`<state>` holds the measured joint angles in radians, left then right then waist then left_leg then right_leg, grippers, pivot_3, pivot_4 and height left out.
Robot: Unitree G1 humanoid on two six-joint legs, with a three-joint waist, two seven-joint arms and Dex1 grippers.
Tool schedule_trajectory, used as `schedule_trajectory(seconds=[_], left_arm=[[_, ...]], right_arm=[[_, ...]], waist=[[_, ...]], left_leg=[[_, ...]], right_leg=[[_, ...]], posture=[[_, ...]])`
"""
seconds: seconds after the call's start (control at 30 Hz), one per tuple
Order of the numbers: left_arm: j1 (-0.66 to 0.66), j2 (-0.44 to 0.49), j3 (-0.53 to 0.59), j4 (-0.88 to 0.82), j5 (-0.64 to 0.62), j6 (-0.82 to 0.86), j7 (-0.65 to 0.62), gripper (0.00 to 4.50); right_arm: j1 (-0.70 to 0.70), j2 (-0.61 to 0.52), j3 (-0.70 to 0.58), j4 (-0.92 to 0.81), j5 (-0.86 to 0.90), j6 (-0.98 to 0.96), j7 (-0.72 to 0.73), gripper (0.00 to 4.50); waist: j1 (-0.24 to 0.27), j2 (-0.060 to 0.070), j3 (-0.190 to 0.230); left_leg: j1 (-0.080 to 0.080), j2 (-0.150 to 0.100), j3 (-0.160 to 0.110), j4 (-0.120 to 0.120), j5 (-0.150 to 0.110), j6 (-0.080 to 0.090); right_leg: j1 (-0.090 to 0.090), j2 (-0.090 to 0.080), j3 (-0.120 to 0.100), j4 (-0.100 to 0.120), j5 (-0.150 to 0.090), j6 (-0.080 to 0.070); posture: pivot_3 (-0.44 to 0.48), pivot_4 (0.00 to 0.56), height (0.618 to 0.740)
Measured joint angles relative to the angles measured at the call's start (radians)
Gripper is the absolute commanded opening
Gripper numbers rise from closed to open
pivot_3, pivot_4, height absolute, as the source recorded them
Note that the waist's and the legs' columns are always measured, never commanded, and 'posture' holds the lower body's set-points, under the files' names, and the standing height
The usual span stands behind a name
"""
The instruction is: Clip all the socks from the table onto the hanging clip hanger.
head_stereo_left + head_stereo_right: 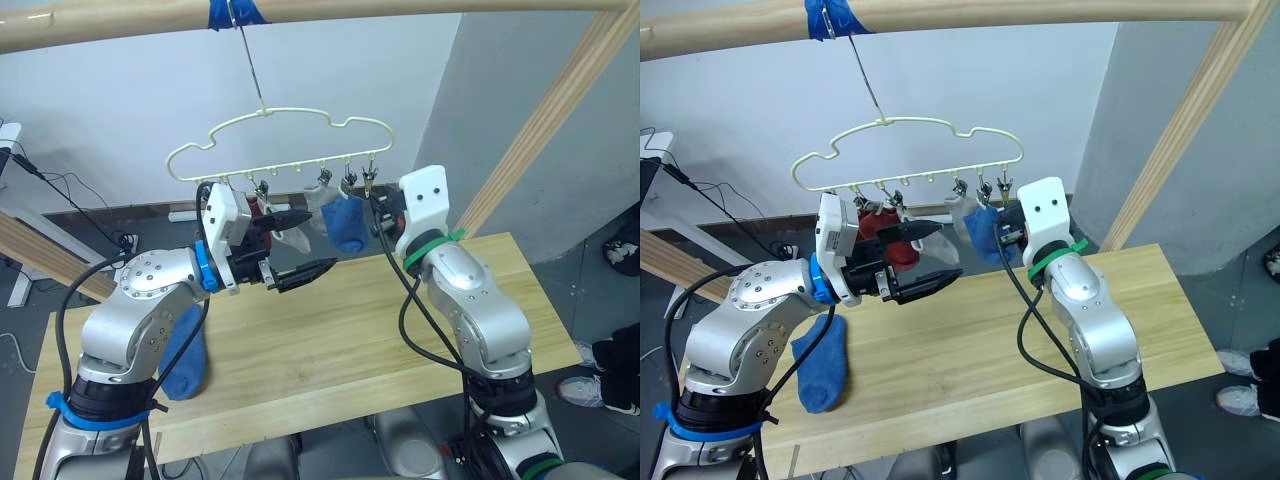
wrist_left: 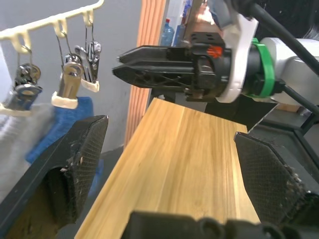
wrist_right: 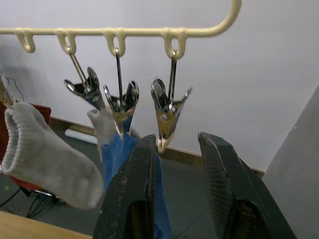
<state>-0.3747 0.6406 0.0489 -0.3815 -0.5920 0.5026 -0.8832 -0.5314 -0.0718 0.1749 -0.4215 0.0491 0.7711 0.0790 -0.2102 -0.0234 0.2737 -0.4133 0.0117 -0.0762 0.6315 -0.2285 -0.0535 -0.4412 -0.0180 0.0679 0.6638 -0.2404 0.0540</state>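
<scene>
**Ana:** Left eye view: how many socks hang on the clip hanger [image 1: 290, 140]?

**Ben:** A blue sock [image 1: 347, 223], at least one grey sock [image 1: 293, 238] and something rust red [image 1: 887, 235] hang from its clips; the exact count is hard to read. One blue sock [image 1: 823, 362] lies on the worktop [image 1: 330, 340], well below the hanger.

**Ana:** And the arms?

**Ben:** Both are raised just under the hanger. The left tool [image 1: 297, 246] gapes wide and empty. The right tool [image 3: 174, 164], parted and empty, sits at the hanger's end clip [image 3: 169, 112].
</scene>
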Motion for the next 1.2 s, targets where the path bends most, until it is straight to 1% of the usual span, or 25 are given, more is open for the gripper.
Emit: schedule_trajectory(seconds=[0.07, 0.13, 0.4, 0.9, 1.0, 1.03, 1.2], left_arm=[[-0.004, 0.001, 0.000, 0.000, 0.000, 0.000, 0.000, 4.50], [-0.004, 0.001, 0.000, 0.000, 0.000, 0.000, -0.001, 4.50], [-0.004, 0.001, 0.000, 0.000, 0.006, -0.003, -0.001, 4.50], [-0.004, 0.001, -0.004, 0.000, 0.026, -0.008, -0.002, 4.50], [-0.004, 0.001, -0.005, 0.000, 0.029, -0.009, -0.003, 4.50], [-0.004, 0.001, -0.005, 0.000, 0.030, -0.009, -0.003, 4.50], [-0.004, 0.001, -0.008, 0.004, 0.039, -0.011, -0.004, 4.50]], right_arm=[[-0.013, 0.012, 0.001, 0.027, 0.000, -0.011, 0.000, 1.40], [-0.018, 0.018, 0.000, 0.051, 0.000, -0.017, 0.001, 1.40], [-0.045, 0.042, -0.018, 0.104, -0.001, -0.031, -0.015, 1.40], [-0.066, 0.065, -0.034, 0.152, -0.031, -0.070, -0.036, 1.40], [-0.071, 0.075, -0.034, 0.154, -0.034, -0.083, -0.038, 1.88], [-0.071, 0.075, -0.034, 0.154, -0.035, -0.085, -0.038, 2.15], [-0.073, 0.081, -0.035, 0.161, -0.037, -0.087, -0.040, 2.15]], waist=[[0.003, 0.000, 0.000], [0.006, 0.000, 0.000], [0.015, 0.000, 0.000], [0.014, 0.000, 0.000], [0.014, 0.000, 0.000], [0.015, 0.000, 0.000], [0.014, 0.000, 0.000]], left_leg=[[0.000, 0.000, 0.000, 0.000, 0.000, 0.000], [0.000, 0.000, 0.000, 0.000, 0.000, 0.000], [0.000, 0.000, 0.000, 0.000, 0.000, 0.000], [0.000, 0.000, 0.000, 0.000, 0.000, 0.000], [0.000, 0.000, 0.000, 0.000, 0.000, 0.000], [0.000, 0.000, 0.000, 0.000, 0.000, 0.000], [0.000, 0.000, 0.000, 0.000, 0.000, 0.000]], right_leg=[[0.000, 0.000, 0.000, 0.000, 0.000, 0.000], [0.000, 0.000, 0.000, 0.000, 0.003, -0.004], [0.000, 0.000, 0.000, 0.000, 0.003, -0.005], [0.000, 0.000, 0.000, 0.000, 0.003, -0.005], [0.000, 0.000, 0.000, 0.000, 0.003, -0.005], [0.000, 0.000, 0.000, 0.000, 0.003, -0.005], [0.000, 0.000, 0.000, 0.001, 0.003, -0.005]], posture=[[-0.241, 0.263, 0.740], [-0.241, 0.263, 0.740], [-0.233, 0.262, 0.740], [-0.233, 0.262, 0.740], [-0.232, 0.265, 0.740], [-0.232, 0.265, 0.740], [-0.231, 0.265, 0.740]])
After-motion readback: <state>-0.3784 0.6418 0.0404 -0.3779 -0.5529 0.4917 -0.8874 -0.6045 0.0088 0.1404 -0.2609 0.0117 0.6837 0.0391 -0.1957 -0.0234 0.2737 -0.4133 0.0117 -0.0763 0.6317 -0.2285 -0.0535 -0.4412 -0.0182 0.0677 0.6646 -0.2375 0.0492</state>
